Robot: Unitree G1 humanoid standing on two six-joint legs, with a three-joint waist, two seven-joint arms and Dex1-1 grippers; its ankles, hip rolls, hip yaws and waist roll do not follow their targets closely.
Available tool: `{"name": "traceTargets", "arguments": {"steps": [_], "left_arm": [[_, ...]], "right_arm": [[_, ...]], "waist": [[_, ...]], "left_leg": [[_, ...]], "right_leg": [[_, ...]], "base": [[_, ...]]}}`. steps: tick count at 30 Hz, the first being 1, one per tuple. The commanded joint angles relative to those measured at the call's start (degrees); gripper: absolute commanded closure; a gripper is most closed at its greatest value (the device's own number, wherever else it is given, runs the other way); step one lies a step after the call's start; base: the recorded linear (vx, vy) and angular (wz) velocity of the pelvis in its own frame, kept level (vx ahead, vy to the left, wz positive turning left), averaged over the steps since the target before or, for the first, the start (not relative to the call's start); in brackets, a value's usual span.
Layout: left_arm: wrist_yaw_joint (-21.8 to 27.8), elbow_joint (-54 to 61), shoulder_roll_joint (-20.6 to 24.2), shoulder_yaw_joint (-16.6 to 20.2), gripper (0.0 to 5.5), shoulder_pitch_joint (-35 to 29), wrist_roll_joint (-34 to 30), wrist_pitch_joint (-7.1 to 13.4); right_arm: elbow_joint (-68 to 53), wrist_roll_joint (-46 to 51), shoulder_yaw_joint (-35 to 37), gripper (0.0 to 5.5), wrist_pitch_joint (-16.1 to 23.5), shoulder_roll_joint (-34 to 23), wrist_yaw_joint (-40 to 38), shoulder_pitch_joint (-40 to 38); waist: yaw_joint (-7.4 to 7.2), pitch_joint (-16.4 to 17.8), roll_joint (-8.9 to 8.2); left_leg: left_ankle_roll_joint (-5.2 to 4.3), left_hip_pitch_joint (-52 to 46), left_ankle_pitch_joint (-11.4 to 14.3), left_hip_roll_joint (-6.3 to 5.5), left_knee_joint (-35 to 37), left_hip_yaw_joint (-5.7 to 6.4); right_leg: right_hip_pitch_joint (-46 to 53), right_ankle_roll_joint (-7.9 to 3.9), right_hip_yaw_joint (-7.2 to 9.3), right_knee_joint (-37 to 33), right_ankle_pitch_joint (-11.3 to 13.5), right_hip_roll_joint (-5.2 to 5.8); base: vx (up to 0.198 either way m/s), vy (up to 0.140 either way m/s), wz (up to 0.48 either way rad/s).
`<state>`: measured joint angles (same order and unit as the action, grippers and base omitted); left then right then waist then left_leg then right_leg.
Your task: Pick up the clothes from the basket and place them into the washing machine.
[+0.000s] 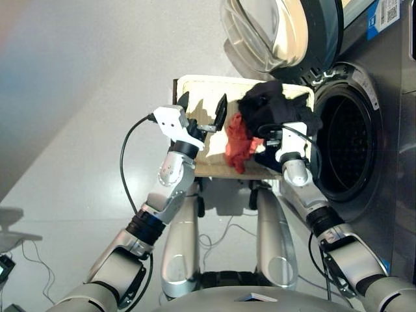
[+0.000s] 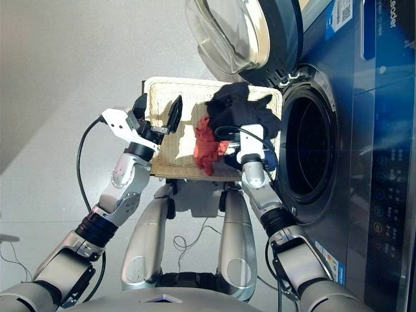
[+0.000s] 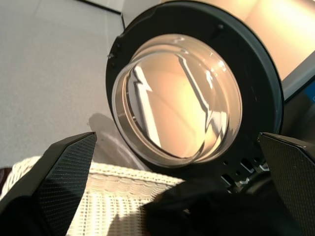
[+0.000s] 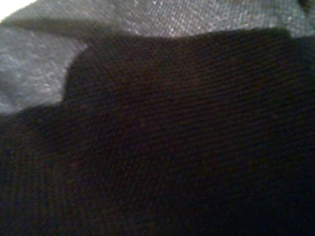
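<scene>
The cream basket (image 1: 201, 86) sits in front of me, beside the washing machine's round drum opening (image 1: 348, 143). Its glass door (image 1: 273, 32) stands swung open above the basket. A black garment (image 1: 276, 107) is heaped over the basket's right part, an orange-red one (image 1: 237, 146) lies beside it, and a dark navy piece (image 2: 269, 160) shows by my right wrist. My left gripper (image 1: 203, 110) hovers open and empty over the basket's left part. My right gripper (image 1: 281, 138) is pushed into the black garment, and dark cloth (image 4: 172, 147) fills the right wrist view.
The machine's dark front with a control panel (image 2: 383, 195) runs along the right. A black cable (image 1: 123, 162) loops from my left wrist. Grey floor (image 1: 78, 97) lies to the left, with loose cables (image 1: 26, 260) near my feet.
</scene>
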<state>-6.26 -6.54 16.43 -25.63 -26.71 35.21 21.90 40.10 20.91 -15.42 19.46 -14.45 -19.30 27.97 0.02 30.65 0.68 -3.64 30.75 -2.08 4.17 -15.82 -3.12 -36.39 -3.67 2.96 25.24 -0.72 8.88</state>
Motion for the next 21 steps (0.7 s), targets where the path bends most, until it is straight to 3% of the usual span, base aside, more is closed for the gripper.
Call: {"name": "traceTargets", "arguments": {"steps": [1, 11, 21], "left_arm": [[-1.35, 5.84, 0.51, 0.33, 0.0, -1.72, -3.22, 4.84], [-1.46, 6.43, 0.78, -2.15, 0.0, -4.14, -1.85, 5.24], [-0.86, 7.99, 1.65, -4.56, 0.0, -5.9, 0.14, 5.16]], "right_arm": [[-3.2, 0.62, 2.34, 5.5, 6.07, 1.17, -2.74, 0.9], [3.2, 13.62, 12.2, 5.5, 12.15, 2.93, -8.26, 5.81], [15.85, 20.22, 22.23, 5.5, 14.43, -6.73, -15.63, 14.75]], "waist": [[0.36, -0.85, 0.1], [0.57, -0.85, 1.17], [1.3, -0.85, 2.83]], "left_leg": [[-1.05, 1.41, 6.01, 1.25, -8.31, 0.28], [-0.9, 5.1, 8.24, 1.59, -12.98, 0.05], [-1.0, 9.05, 8.96, 1.56, -15.24, -0.03]], "right_leg": [[3.24, -4.21, -2.18, 0.68, -2.62, 0.36], [-0.7, -3.8, -2.87, 4.64, -4.64, -0.39], [-4.84, -3.7, -3.11, 6.79, -5.06, -0.61]], "base": [[0.0, 0.0, 0.0], [0.0, 0.0, 0.0], [0.0, 0.0, 0.0]]}}
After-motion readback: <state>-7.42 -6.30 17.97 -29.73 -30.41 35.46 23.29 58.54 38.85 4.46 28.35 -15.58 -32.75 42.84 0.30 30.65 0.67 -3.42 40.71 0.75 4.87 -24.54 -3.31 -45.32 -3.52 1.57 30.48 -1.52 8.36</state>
